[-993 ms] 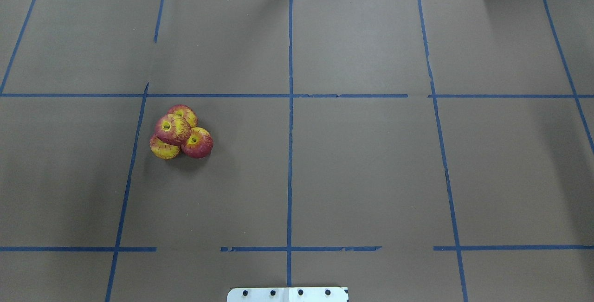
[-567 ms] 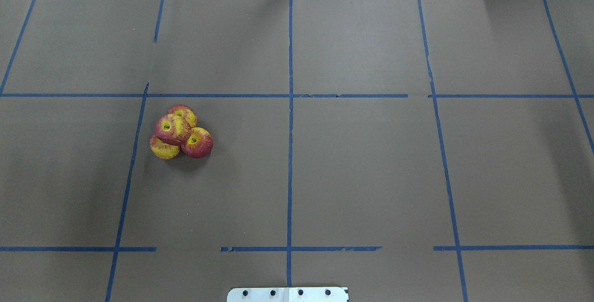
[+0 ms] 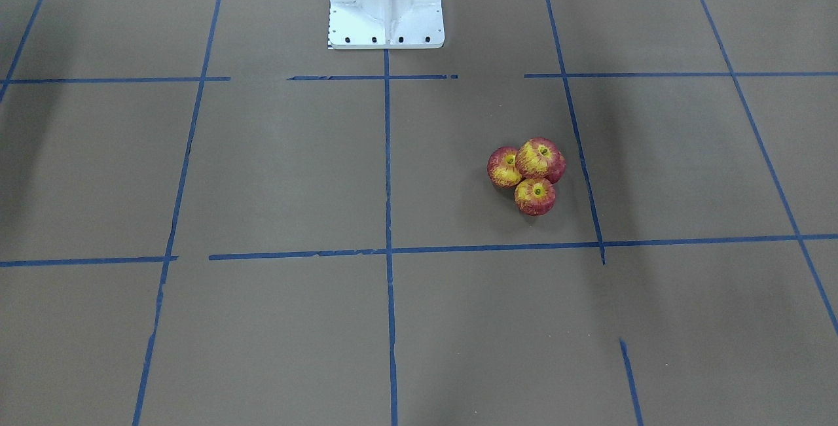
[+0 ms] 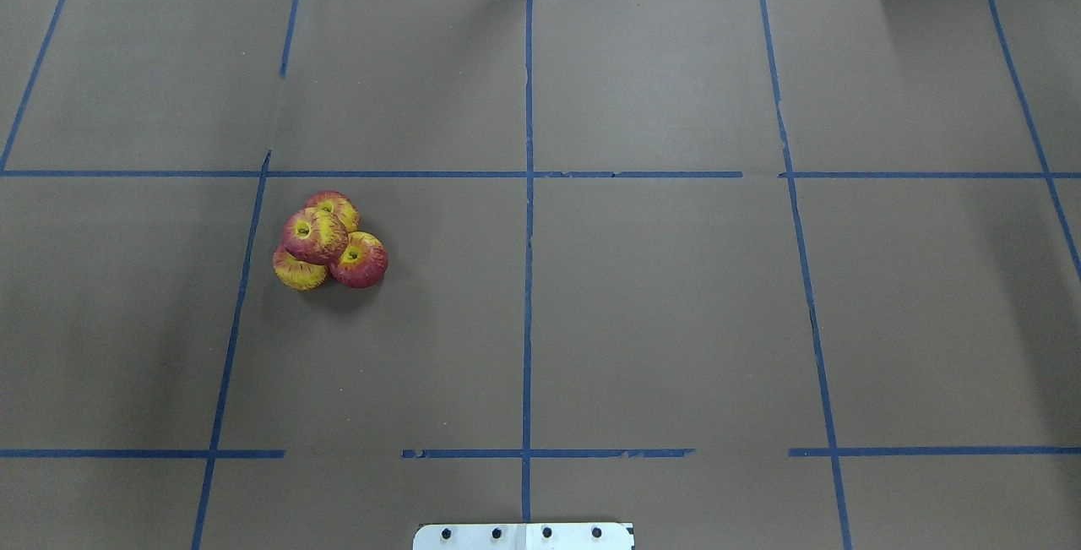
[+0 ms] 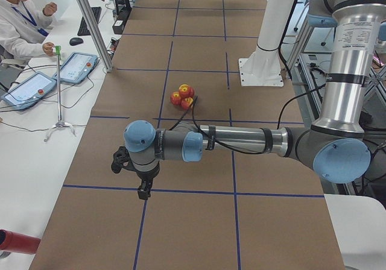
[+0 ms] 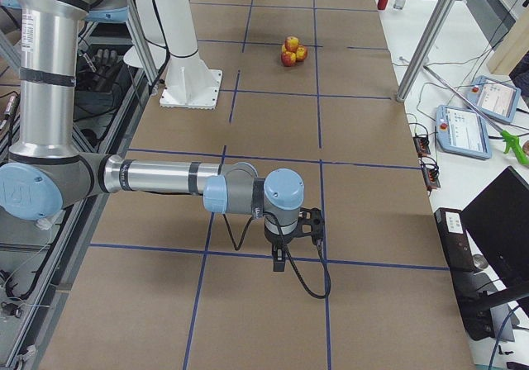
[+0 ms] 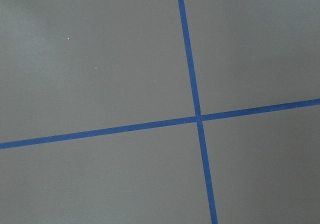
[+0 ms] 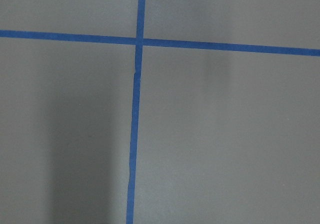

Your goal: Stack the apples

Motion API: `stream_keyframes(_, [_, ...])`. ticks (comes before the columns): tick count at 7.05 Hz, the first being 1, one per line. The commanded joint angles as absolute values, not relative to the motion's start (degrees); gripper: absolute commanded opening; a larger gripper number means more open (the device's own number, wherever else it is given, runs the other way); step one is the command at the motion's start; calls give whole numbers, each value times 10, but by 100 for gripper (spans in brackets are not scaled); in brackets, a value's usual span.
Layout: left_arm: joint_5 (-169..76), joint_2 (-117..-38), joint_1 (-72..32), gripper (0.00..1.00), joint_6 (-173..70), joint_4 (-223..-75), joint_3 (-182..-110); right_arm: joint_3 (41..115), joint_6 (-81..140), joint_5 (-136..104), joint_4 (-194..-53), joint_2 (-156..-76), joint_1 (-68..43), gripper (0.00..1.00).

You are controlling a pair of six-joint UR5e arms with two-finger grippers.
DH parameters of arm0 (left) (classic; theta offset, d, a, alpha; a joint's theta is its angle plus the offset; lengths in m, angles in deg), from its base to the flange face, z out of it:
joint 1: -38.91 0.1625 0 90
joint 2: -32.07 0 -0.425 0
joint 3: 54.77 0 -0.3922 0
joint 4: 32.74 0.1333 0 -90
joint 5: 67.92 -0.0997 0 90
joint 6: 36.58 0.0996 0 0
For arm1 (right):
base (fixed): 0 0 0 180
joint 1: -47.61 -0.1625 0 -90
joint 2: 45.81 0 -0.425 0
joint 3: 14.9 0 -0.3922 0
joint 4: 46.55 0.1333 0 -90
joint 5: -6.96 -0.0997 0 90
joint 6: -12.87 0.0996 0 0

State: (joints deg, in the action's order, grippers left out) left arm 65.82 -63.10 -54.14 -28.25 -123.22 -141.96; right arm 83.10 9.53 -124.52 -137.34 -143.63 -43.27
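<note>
Only the side views show the left gripper (image 5: 143, 191), over the left end of the table (image 4: 676, 322), and the right gripper (image 6: 279, 261), over its right end, open or closed I cannot tell, both well apart from the apples (image 4: 328, 239), heaped one on three in the table's left half.

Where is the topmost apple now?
In the overhead view, the topmost apple rests on the three other apples, on the robot's left side, just right of a vertical blue tape line.
</note>
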Motion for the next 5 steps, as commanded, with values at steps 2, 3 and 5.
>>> stream_keyframes(2, [659,-636,-537,100,-286,-1236,-1413,831,95,-1245,-1373,-1436,-433,100])
stream_keyframes(3, [659,-638,-536,100,-287,-1236,-1409,831,95,-1245,-1373,-1436,-433,100])
stream_keyframes(5, [659,-638,-535,100,-287,-1236,-1408,831,95,-1245,-1373,-1436,-433,100])
